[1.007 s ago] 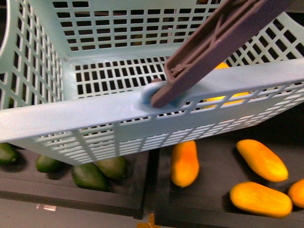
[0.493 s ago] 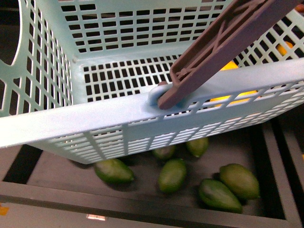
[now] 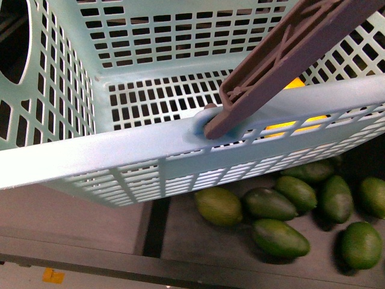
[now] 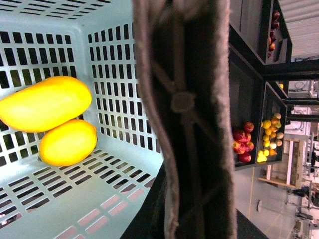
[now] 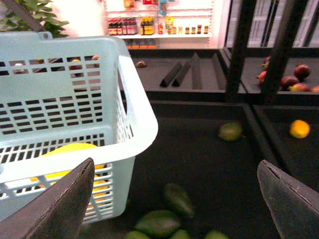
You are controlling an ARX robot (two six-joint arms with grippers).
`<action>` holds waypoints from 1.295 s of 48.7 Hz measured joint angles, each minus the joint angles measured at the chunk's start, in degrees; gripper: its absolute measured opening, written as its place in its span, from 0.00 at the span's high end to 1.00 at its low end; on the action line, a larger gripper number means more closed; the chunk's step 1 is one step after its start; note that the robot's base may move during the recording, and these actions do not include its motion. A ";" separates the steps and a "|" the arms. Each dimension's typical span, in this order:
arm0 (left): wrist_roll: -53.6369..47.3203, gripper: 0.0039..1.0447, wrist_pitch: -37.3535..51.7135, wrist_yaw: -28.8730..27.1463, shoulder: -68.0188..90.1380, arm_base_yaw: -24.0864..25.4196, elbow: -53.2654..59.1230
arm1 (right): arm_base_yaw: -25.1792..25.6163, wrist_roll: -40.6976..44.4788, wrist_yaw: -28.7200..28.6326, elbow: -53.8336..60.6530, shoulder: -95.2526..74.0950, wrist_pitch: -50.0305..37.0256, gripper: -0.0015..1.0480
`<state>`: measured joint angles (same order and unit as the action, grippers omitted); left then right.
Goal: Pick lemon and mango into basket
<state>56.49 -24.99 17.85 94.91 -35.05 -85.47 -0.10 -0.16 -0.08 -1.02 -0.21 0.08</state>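
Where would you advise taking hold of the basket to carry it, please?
By the brown swing handle, gripped across the middle of its flat bar from above. It is raised over the open top, so the basket would likely hang level beneath it, keeping the two yellow fruits inside.

The turquoise basket with its slotted lattice walls fills most of the front view, brown handle swung across its rim. Inside, the long glossy mango lies against the basket's wall, and the shorter, rounder lemon sits touching it on the floor.
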 joint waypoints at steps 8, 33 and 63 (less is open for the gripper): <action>-0.04 0.95 0.00 -0.26 -0.02 0.02 0.00 | 0.00 0.00 0.22 0.00 0.00 -0.02 0.08; 7.37 0.95 12.33 -18.86 0.00 -0.42 4.02 | 0.07 0.00 0.00 0.00 0.00 0.00 0.08; 26.80 0.95 15.45 -34.64 29.31 10.88 -12.22 | 0.07 0.00 0.20 0.02 0.00 0.00 0.08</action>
<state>83.29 -9.54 -16.80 124.22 -24.16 -97.69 -0.03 -0.16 0.12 -0.99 -0.21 0.08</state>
